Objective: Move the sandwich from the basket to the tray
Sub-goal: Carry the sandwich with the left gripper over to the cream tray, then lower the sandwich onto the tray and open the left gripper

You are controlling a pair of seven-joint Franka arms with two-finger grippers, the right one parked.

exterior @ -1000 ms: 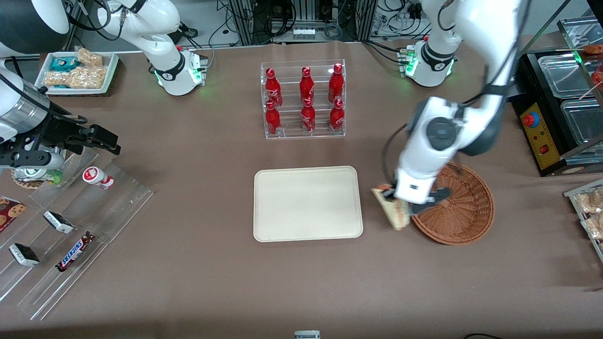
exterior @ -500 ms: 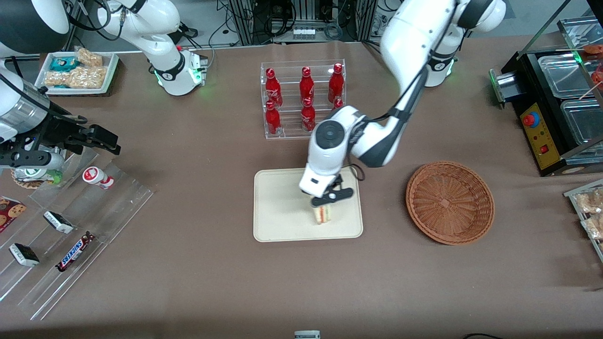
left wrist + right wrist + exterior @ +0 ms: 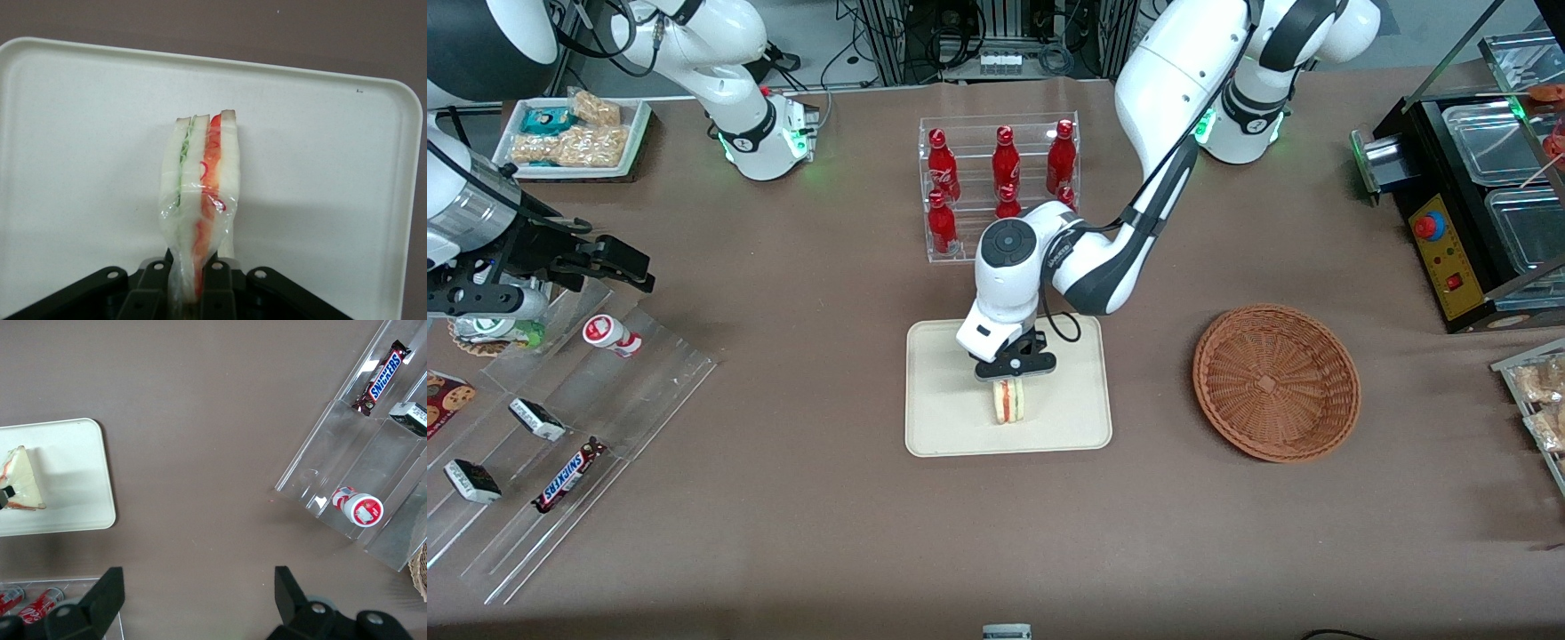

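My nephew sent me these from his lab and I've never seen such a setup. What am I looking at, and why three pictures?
These are two white robot arms bolted to a brown table. One picture looks down from the front; the other two come from small cameras on each arm's wrist. The working arm's hand is shut on a clear-wrapped sandwich, held on edge over the cream tray. Its wrist camera shows the same sandwich close up, pinched between dark fingers. The wicker basket beside the tray holds nothing now. A rack of red cola bottles and shelves of snacks also stand on the table.
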